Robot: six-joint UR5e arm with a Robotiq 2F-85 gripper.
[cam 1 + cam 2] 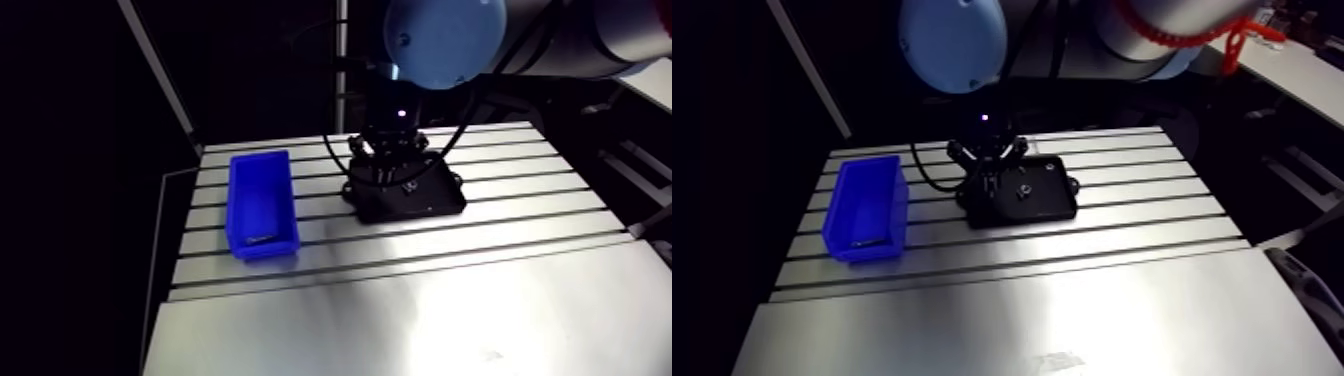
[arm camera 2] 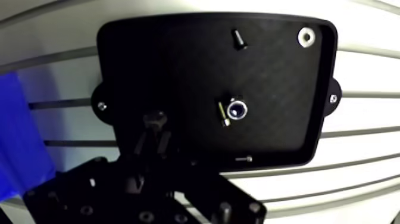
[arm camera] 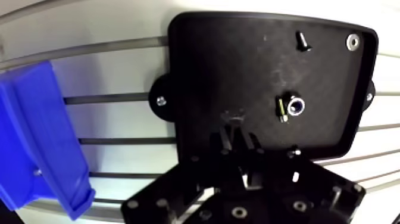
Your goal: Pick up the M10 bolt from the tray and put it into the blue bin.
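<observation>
Gripper [image 2: 156,123] low over black plastic tray [image 2: 178,65], fingers [image 2: 147,142] pinched closed. Silver-headed metal bolt [image 2: 236,109] in tray just ahead, off to one side; blue plastic bin [image 3: 36,149] beside, other side.

A short black bolt [image 3: 302,40] lies on its side on the floor of the black tray [image 3: 196,65], close to one long edge and nearer the corner away from the blue bin [image 1: 258,195]. The tray is a shallow rounded rectangle lying flat on the slotted table [image 1: 400,300]. The open-topped bin stands apart from the tray near the table's side edge, its length across the slots.
</observation>
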